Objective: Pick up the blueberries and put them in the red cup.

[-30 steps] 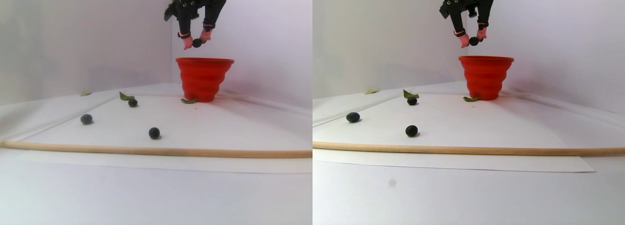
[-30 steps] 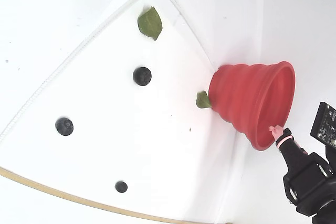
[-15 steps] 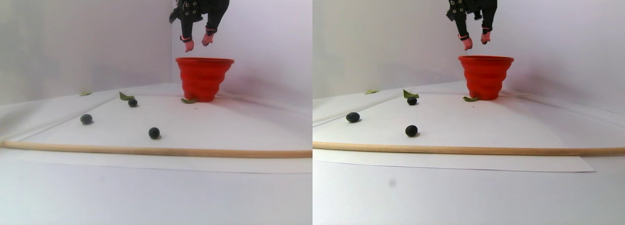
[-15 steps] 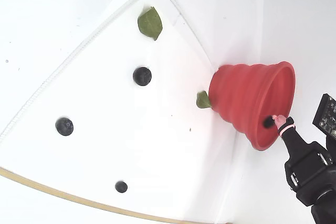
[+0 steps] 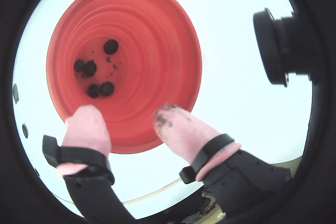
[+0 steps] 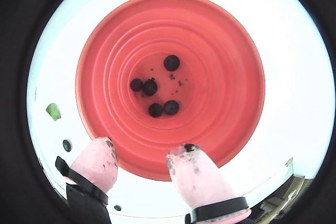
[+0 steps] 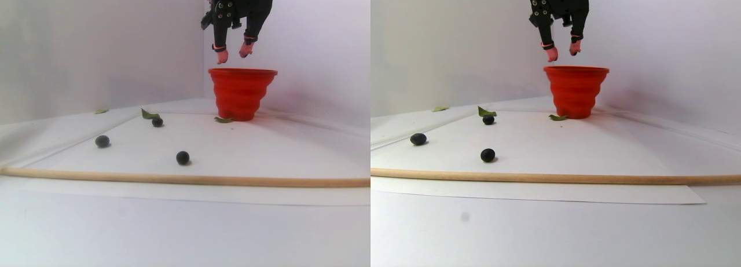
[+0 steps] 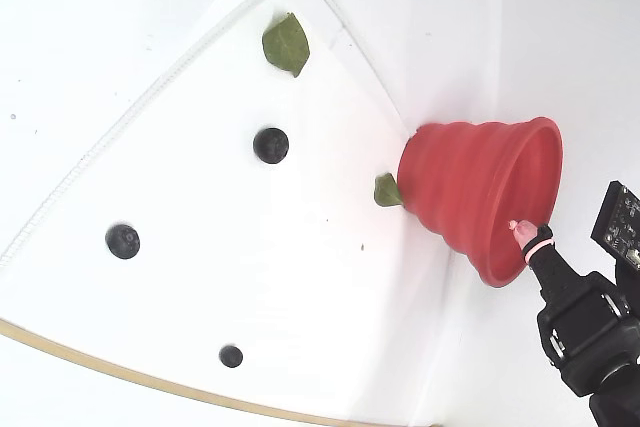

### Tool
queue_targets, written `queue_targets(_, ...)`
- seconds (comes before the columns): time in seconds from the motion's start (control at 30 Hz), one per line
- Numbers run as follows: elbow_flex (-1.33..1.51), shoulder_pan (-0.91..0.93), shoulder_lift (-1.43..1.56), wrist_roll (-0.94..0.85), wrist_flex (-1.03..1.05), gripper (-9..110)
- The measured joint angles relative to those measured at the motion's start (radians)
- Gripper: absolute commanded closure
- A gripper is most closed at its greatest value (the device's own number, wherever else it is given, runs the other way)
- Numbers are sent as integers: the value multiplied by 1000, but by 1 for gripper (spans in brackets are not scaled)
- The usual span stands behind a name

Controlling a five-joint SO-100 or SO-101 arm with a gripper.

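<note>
The red cup stands at the back of the white sheet, ribbed and wide-rimmed. Both wrist views look straight down into the cup, where several blueberries lie on the bottom. Three more blueberries lie on the sheet: one by a leaf, one further left, one near the front. My gripper hangs just above the cup's rim, open, with nothing between its pink, dark-stained fingertips. In the fixed view from above only one fingertip shows, over the rim.
A wooden dowel runs across the front edge of the sheet. Green leaves lie by the cup's base and at the back. White walls close in behind and beside the cup. A camera body juts out beside the fingers.
A second ago the gripper held a blueberry above the cup. The jaws opened, the berry fell into the cup, and the gripper has sunk slightly.
</note>
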Motion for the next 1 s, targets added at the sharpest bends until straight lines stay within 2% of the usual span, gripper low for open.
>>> queue_targets(1.0,20,-104,250,69,337,83)
